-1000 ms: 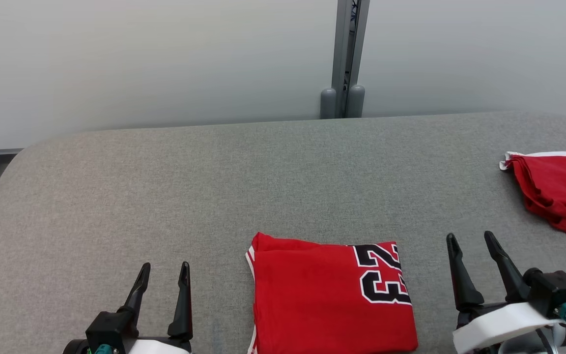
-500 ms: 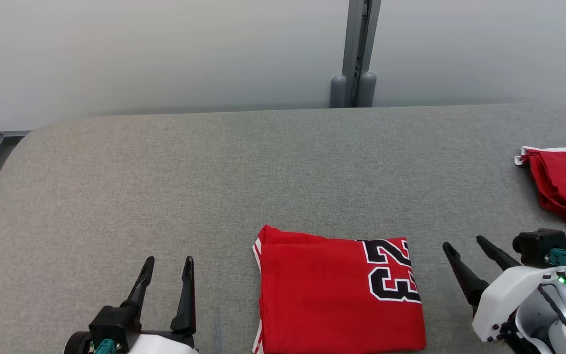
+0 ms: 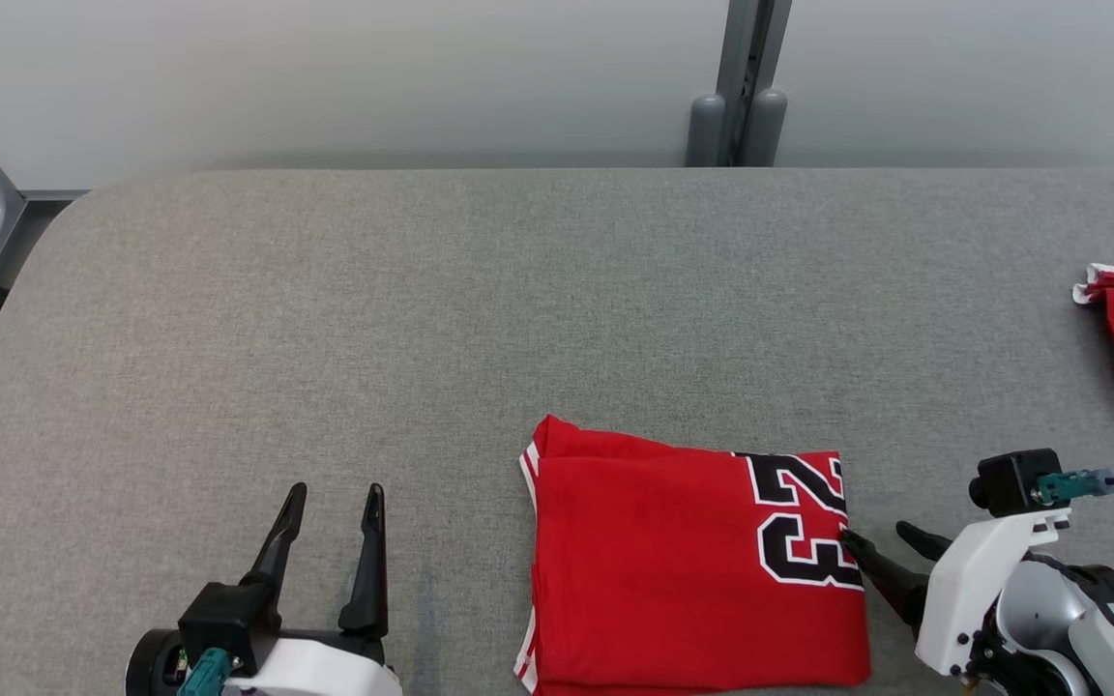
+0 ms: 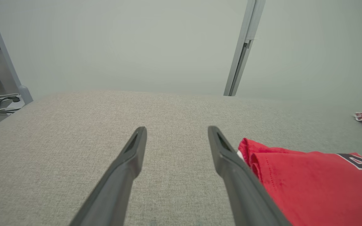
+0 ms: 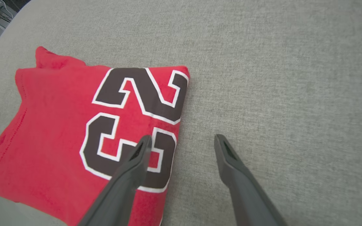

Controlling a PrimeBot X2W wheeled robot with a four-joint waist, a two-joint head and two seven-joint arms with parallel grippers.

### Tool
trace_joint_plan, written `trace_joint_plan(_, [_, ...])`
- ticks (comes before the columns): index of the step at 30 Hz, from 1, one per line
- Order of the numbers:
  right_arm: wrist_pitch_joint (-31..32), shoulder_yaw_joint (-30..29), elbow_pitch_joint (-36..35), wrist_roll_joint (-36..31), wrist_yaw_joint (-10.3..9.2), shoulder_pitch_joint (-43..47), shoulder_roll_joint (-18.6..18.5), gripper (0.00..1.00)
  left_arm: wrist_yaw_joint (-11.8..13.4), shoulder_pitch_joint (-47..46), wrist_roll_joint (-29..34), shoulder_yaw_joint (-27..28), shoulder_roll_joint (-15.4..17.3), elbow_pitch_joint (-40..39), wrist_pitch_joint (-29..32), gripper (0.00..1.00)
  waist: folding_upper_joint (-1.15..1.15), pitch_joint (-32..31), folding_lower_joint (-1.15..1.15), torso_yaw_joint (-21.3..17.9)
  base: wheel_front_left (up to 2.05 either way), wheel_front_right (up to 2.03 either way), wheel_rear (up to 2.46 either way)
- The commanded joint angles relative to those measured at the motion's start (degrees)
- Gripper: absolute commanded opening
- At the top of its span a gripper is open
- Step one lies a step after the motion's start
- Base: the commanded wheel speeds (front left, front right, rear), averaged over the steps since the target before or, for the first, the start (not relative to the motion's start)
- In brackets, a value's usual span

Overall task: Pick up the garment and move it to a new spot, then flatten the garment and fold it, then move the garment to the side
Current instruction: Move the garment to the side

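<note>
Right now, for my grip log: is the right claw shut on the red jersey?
No, the right claw stands open, one finger above the jersey, the other above the table.

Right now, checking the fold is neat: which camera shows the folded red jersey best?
The head view: the jersey shows nearly whole from above, folded edges clear. The right wrist view has its numbered end close, a dark finger crossing it. The left wrist view catches one side at a low angle.

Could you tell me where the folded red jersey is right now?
In the head view, the folded jersey lies at the grey table's near edge, right of centre, its numbered edge beside the right gripper.
</note>
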Motion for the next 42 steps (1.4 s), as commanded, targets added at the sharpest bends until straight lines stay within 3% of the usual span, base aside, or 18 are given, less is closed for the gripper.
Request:
trace_joint_plan(1, [0.33,0.33,0.47,0.49,0.01,-0.68,-0.42,1.00,-0.31,-1.25,0.49,0.31,0.13,0.03,-0.26,1.00,0.00,0.41,0.00,0.26,0.00,0.00,0.00])
trace_joint_plan(12, [1.76,8.76,7.37,8.20,0.02,-5.59,-0.95,1.00,-1.17,-1.85,1.76,0.54,-0.20,0.83,-0.26,1.00,0.00,1.46,0.00,1.55,0.00,0.00,0.00])
trace_joint_plan(13, [1.55,9.47,7.59,8.80,0.02,-5.88,-1.05,0.93,-1.28,-1.77,1.87,0.57,-0.26,0.90,-0.25,1.00,0.00,1.40,0.00,1.62,0.00,0.00,0.00])
trace_joint_plan(14, [1.07,10.03,7.74,9.28,0.02,-6.21,-1.17,0.61,-1.36,-1.66,1.94,0.62,-0.32,0.94,-0.26,1.00,0.00,1.34,0.00,1.65,0.00,0.00,0.00])
trace_joint_plan(15, [0.39,10.66,7.82,9.50,0.02,-6.61,-1.37,0.42,-1.39,-1.57,2.02,0.67,-0.35,0.96,-0.26,1.00,0.00,1.31,0.00,1.64,0.00,0.00,0.00])
trace_joint_plan(17, [-1.15,11.61,8.26,9.33,0.01,-7.53,-2.09,0.28,-1.42,-1.42,2.13,0.77,-0.44,1.01,-0.26,1.00,0.00,1.20,0.00,1.56,0.00,0.00,0.00])
trace_joint_plan(18, [-2.07,12.13,8.57,9.15,0.01,-7.96,-2.38,0.00,-1.49,-1.37,2.19,0.81,-0.48,1.06,-0.26,1.00,0.00,1.14,0.00,1.48,0.00,0.00,0.00])
trace_joint_plan(30, [-7.42,14.93,11.47,9.95,0.01,-12.82,-7.01,0.00,-2.48,-0.54,2.93,0.58,-0.87,0.65,-0.25,1.00,0.00,0.53,0.00,-3.07,0.00,0.00,0.00])
trace_joint_plan(42, [-7.85,12.54,10.61,8.70,0.01,-16.14,-11.14,0.00,-3.09,-1.77,3.93,-0.41,-1.37,0.38,-0.26,1.00,0.00,2.04,0.00,-14.81,0.00,0.00,0.00])
